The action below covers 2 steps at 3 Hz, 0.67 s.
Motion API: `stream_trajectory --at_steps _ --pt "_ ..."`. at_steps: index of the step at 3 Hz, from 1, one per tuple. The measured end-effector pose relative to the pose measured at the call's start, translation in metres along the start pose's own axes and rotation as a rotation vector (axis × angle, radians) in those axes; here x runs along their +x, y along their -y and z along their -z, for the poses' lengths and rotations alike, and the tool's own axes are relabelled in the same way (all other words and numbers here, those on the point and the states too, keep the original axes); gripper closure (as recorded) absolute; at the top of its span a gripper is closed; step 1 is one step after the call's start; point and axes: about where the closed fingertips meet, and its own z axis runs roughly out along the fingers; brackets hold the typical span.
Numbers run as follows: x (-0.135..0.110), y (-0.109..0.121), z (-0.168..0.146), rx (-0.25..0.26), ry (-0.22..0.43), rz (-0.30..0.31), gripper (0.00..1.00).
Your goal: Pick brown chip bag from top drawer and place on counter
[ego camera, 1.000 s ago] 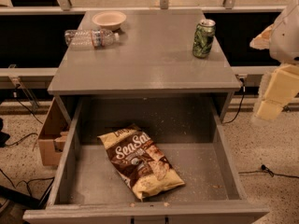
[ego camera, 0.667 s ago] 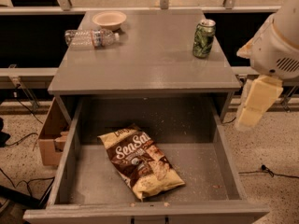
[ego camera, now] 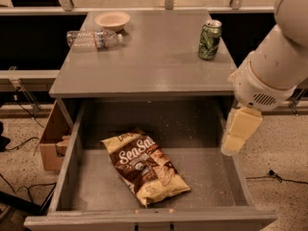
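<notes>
Brown chip bag lies flat on the floor of the top drawer, which is pulled fully open. The bag sits left of centre and toward the front, laid diagonally: one tan end points back-left, the other front-right, close to the front panel, with the "Sea Salt" script facing up. Nothing touches it. Crumbs are scattered on the drawer floor around it. The gripper hangs at the drawer's right side, about over the right wall, pointing down. It is well apart from the bag, to its right and higher, with bare drawer floor between them. The gripper is spread wide open, though it reads as one cream block from this angle. The white arm comes in from the upper right. The counter above the drawer carries a green can back-right, a bowl back-left and a water bottle on its side just in front of the bowl. A cardboard box sits on the floor left of the cabinet.
</notes>
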Motion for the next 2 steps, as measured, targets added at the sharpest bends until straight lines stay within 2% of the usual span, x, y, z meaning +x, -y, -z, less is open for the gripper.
stream_trajectory --at_steps 1,2 --pt "0.0094 -0.0193 -0.0288 0.000 -0.004 -0.042 0.00" --pt "0.0094 -0.0193 -0.0288 0.000 -0.004 -0.042 0.00"
